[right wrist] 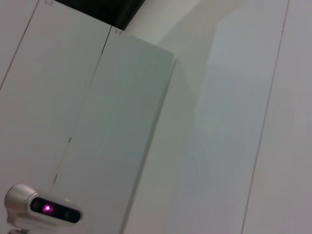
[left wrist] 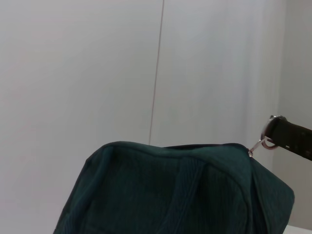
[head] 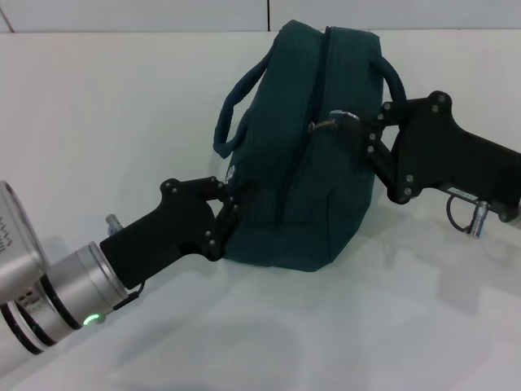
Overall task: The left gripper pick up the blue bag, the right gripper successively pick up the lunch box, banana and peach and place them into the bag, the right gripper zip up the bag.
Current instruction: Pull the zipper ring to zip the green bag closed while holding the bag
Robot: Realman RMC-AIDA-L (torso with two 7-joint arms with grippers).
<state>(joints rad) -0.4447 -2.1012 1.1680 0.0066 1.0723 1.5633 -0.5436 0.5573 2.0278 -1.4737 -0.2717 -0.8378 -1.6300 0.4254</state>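
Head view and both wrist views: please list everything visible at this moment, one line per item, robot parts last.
blue bag: one, dark teal, standing on the table between the two grippers, zipper along its top.
zipper pull: one, metal ring, at the bag's top, at the right gripper's fingers.
table: one, white, under everything.
left wrist camera: one, silver with a pink light, right wrist view.
left gripper: one, black, at the bag's left side.
right gripper: one, black, at the zipper pull.
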